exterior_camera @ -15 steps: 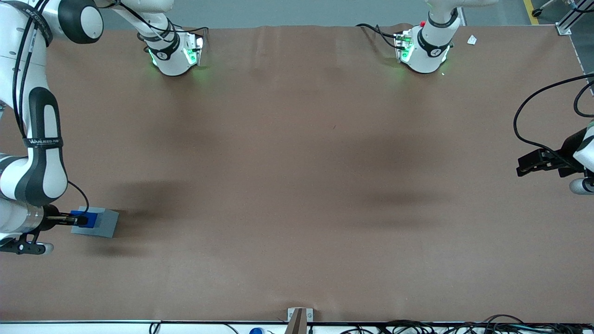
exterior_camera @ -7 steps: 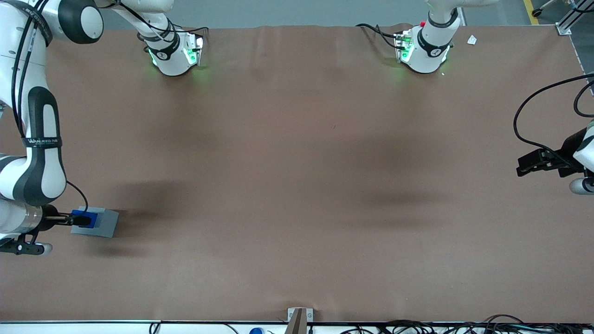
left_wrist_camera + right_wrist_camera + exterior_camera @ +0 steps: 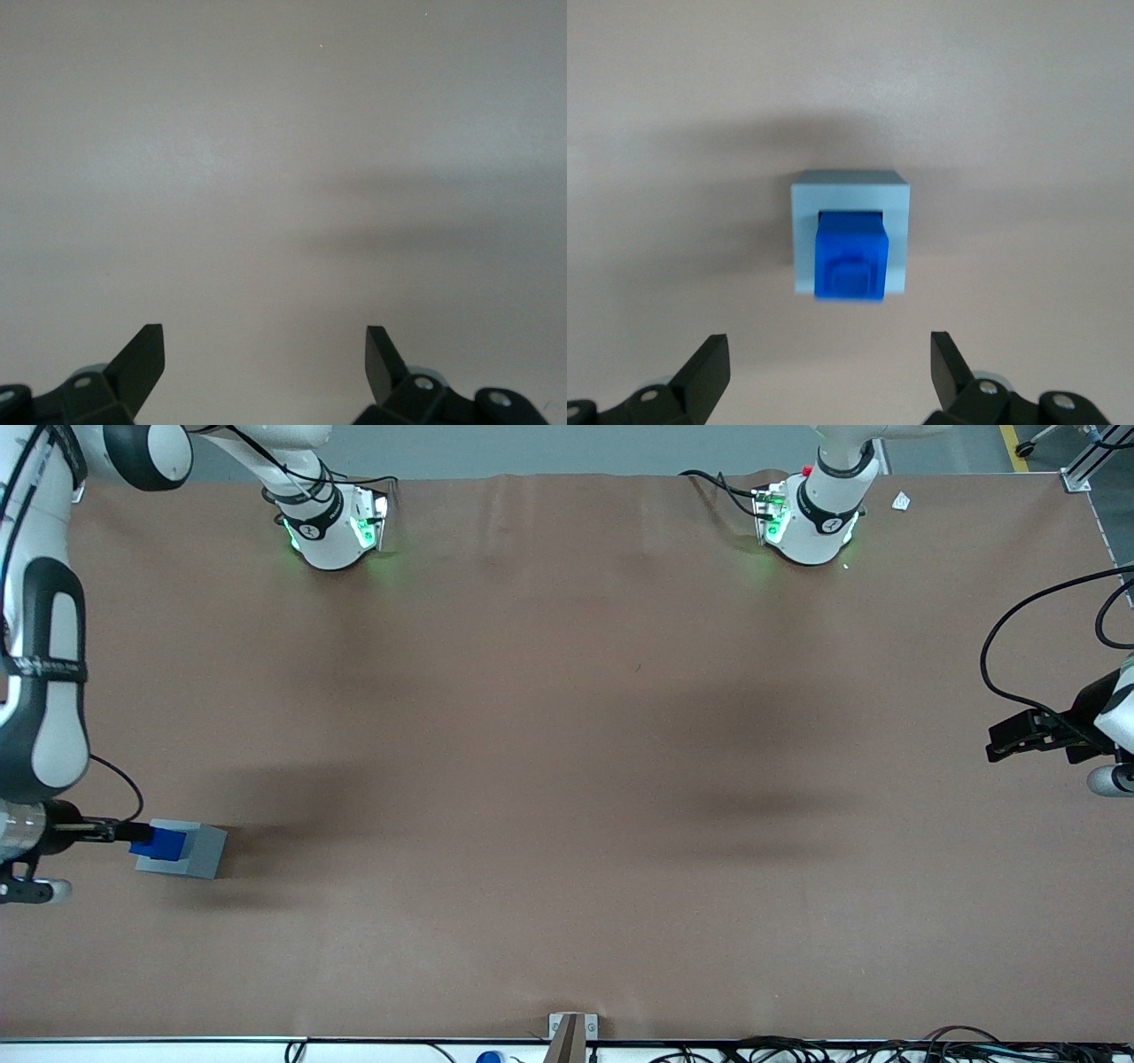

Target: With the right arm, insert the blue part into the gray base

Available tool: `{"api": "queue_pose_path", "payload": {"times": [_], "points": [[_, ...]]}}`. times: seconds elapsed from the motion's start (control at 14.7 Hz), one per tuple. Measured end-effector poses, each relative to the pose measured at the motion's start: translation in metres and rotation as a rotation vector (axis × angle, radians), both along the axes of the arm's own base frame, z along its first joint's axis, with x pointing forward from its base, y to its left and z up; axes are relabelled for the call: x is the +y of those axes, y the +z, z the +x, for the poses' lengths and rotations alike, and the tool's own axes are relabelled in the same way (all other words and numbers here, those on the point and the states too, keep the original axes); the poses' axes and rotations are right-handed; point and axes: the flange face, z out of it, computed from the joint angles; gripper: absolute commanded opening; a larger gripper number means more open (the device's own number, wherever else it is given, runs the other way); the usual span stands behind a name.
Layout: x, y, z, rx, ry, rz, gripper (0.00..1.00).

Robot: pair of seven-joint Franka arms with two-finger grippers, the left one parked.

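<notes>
The blue part [image 3: 162, 842] stands in the recess of the gray base [image 3: 197, 851], near the working arm's end of the table. In the right wrist view the blue part [image 3: 850, 263] sits upright in the gray base [image 3: 849, 190], its top nub showing. My right gripper [image 3: 133, 833] is above them. Its fingers [image 3: 707, 372] are spread wide and hold nothing, and the gripper [image 3: 828, 367] is clear of the block.
The brown table cover [image 3: 567, 779] stretches toward the parked arm's end. Two arm bases [image 3: 332, 527] with green lights stand farther from the front camera. A small bracket [image 3: 571, 1027] and cables sit at the near edge.
My right gripper has let go of the blue part and pulled straight up. The blue part stays in the gray base.
</notes>
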Motion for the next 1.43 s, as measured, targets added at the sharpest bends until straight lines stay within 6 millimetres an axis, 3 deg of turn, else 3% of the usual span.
{"api": "queue_pose_path", "payload": {"times": [0.34, 0.54, 1.02, 1.22, 1.43], "points": [[0.019, 0.101, -0.034, -0.001, 0.008, 0.046, 1.00], [0.028, 0.148, -0.062, 0.002, 0.008, 0.080, 1.00], [0.073, 0.250, -0.161, -0.068, 0.053, 0.090, 1.00], [0.103, 0.276, -0.204, -0.128, 0.074, 0.086, 1.00], [0.129, 0.275, -0.225, -0.153, 0.071, 0.084, 1.00]]}}
